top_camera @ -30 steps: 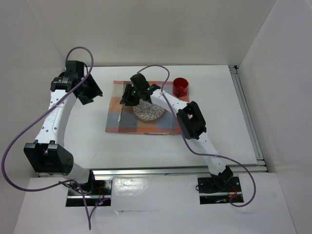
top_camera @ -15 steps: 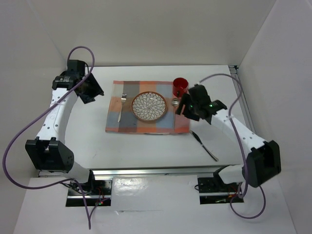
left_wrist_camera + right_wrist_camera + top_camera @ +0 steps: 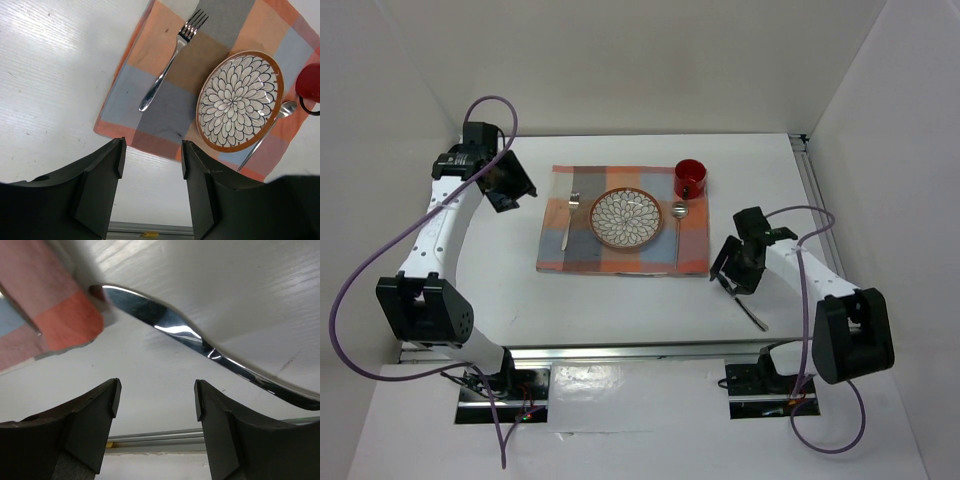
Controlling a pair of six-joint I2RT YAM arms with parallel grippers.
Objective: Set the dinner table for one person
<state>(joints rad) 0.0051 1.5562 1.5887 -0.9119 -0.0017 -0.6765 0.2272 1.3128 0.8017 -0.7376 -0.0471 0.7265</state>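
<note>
On the white dinner table (image 3: 620, 305) lies a checked placemat (image 3: 620, 262). On it are a patterned plate (image 3: 626, 217), a fork (image 3: 569, 218) to its left and a spoon (image 3: 679, 212) to its right. A red mug (image 3: 689, 178) stands at the mat's far right corner. A knife (image 3: 748, 308) lies on the bare table right of the mat; in the right wrist view it (image 3: 190, 335) runs just beyond the fingers. My right gripper (image 3: 730, 268) is open and empty, low over the knife's blade end. My left gripper (image 3: 515, 185) is open and empty, left of the mat.
A silver rail (image 3: 690, 349) runs along the table's near edge and another (image 3: 828, 240) along its right side. White walls close in the back and both sides. The left wrist view shows the fork (image 3: 172, 57), plate (image 3: 240, 101) and spoon (image 3: 267, 131).
My right arm has swung from the plate, past the mug, down to the knife at the right of the mat. The plate and spoon now lie uncovered. The left arm has barely moved.
</note>
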